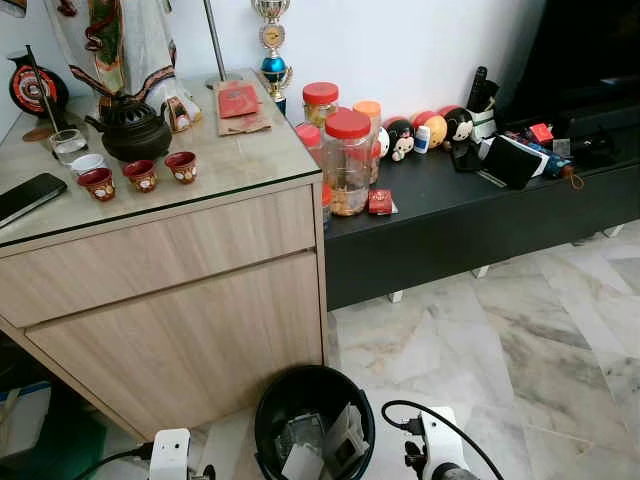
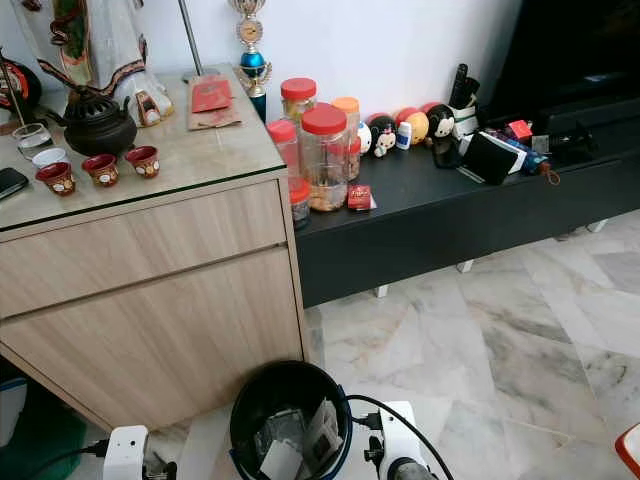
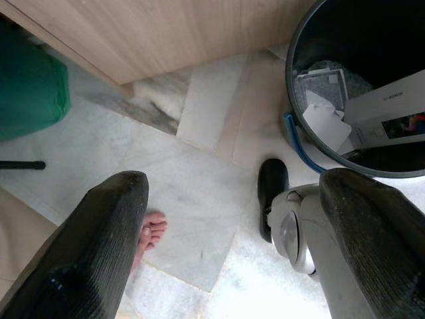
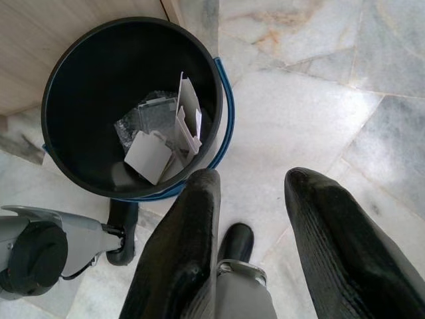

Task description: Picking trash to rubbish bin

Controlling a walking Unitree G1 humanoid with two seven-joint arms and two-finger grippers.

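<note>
Currently the black rubbish bin [image 4: 133, 100] stands on the marble floor [image 1: 520, 350], just beside the wooden cabinet [image 1: 170, 300] — white cardboard scraps [image 4: 166, 143] and clear plastic lie inside. Right gripper [image 4: 249, 246] hangs beside the rim, fingers parted, empty. Left gripper [image 3: 232, 252] hangs low — fingers spread wide, empty.

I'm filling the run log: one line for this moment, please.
bin: holds trash, by cabinet | left gripper: open, empty | right gripper: open, empty

Marble floor [image 1: 520, 340], wooden cabinet [image 1: 170, 300], black low bench [image 1: 470, 225], white wall [image 1: 400, 45]
</note>
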